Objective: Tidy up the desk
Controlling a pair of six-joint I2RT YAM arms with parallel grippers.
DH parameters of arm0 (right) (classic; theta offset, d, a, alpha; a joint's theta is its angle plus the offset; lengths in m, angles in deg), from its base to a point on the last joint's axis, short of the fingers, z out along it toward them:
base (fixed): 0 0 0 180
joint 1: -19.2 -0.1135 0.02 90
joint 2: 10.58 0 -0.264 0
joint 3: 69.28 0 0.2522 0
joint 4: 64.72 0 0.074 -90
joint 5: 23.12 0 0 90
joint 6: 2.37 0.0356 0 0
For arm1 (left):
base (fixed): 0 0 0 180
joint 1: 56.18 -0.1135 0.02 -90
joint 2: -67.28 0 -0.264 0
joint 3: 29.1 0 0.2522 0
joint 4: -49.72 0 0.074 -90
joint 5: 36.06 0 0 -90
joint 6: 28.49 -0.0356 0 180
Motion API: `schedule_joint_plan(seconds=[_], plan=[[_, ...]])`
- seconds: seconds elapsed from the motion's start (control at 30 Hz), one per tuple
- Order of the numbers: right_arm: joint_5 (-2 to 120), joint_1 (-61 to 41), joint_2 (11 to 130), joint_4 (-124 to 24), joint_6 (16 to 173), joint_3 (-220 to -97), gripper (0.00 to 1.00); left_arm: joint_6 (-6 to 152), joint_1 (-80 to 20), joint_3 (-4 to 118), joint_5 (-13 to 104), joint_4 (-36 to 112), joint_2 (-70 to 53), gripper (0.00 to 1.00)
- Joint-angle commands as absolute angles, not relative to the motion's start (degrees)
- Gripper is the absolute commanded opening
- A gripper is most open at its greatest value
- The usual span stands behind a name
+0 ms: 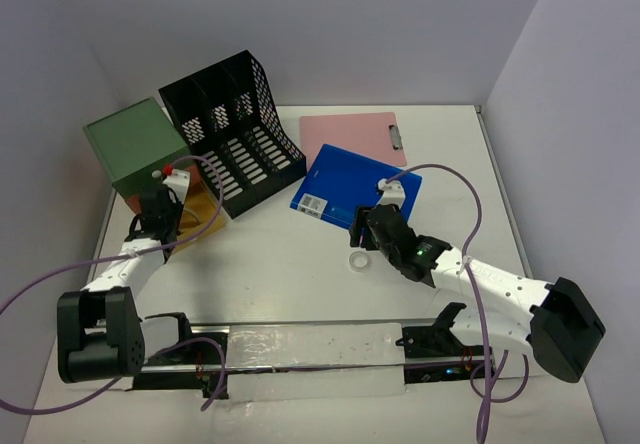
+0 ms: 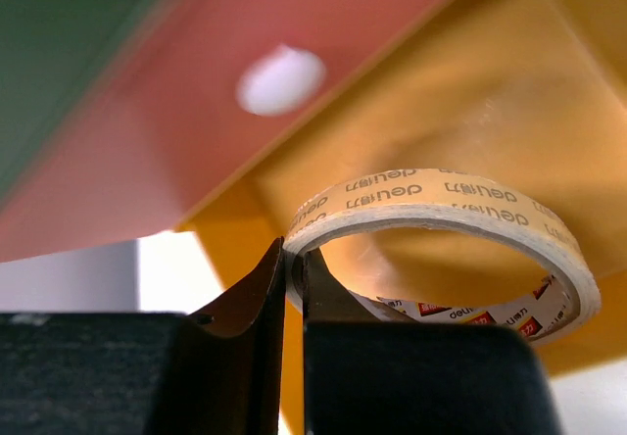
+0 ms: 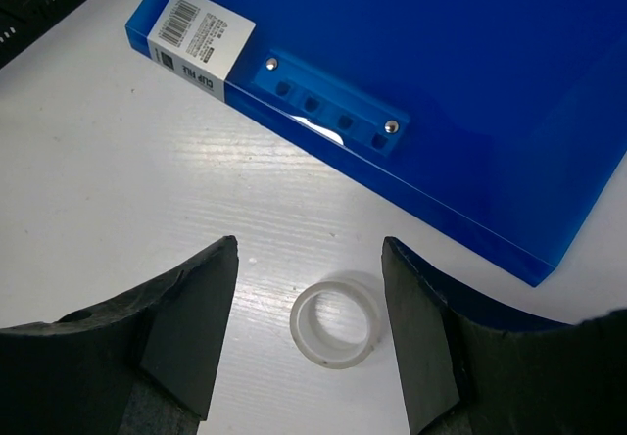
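The desk (image 1: pixel 280 264) is lying flat beneath both arms and filling the walled enclosure; the loose items are sitting mostly on its far half.

**Left side.** The left gripper (image 2: pixel 294 254) is pinching the wall of a tape roll (image 2: pixel 441 195) between fingers pressed nearly together. It is holding the roll over an orange tray (image 2: pixel 470 92) just beside the green box (image 1: pixel 128 144). The grip is taking only one thin section of the roll, and the rest is hanging out to one side.
- The roll is likely to pivot or slip in so narrow a pinch if the arm is moving quickly.
- If it is tilting at release, it may land on its rim and roll out onto the desk.
- A low approach is risking a knock against the tray wall or the box.

**Centre.** The black file rack (image 1: pixel 235 129) is standing just right of the tray, near enough for a wide swing of the left arm to catch it.

**Right side.** The right gripper (image 3: pixel 309 249) is hanging with fingers spread, straddling a small white ring (image 3: pixel 336 325) that is lying flat and touching neither finger. The blue folder (image 3: pixel 411 72) is lying just beyond it.
- The ring is low and smooth; fingers closing too high are likely to miss it, and fingers closing off-centre are likely to squirt it away.
- The right finger is sitting close to the folder's near edge and may press or shove it on the way down.
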State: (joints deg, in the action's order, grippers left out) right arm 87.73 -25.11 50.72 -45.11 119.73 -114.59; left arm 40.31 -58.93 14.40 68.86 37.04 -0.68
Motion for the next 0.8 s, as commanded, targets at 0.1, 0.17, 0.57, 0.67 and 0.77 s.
schedule_joint_plan(seconds=[0.1, 0.17, 0.57, 0.67, 0.77], plan=[[89.2, -24.7, 49.8, -43.1, 121.5, -116.0, 0.68, 41.2, -59.2, 13.8, 61.1, 41.1, -1.3, 0.00], [88.7, -24.5, 52.0, -41.6, 122.0, -116.8, 0.69, 41.5, -59.2, 13.4, 59.3, 39.4, -1.1, 0.00], [84.1, -23.7, 59.2, -35.9, 126.6, -117.7, 0.57, 39.9, -59.2, 11.9, 55.0, 36.2, 5.3, 0.48], [83.6, -23.7, 57.2, -34.2, 126.8, -116.6, 0.52, 40.9, -59.2, 13.1, 54.7, 36.1, 4.5, 0.51], [83.4, -23.7, 52.6, -33.2, 127.4, -114.2, 0.51, 42.1, -59.2, 14.2, 54.2, 33.8, 4.3, 0.52]])
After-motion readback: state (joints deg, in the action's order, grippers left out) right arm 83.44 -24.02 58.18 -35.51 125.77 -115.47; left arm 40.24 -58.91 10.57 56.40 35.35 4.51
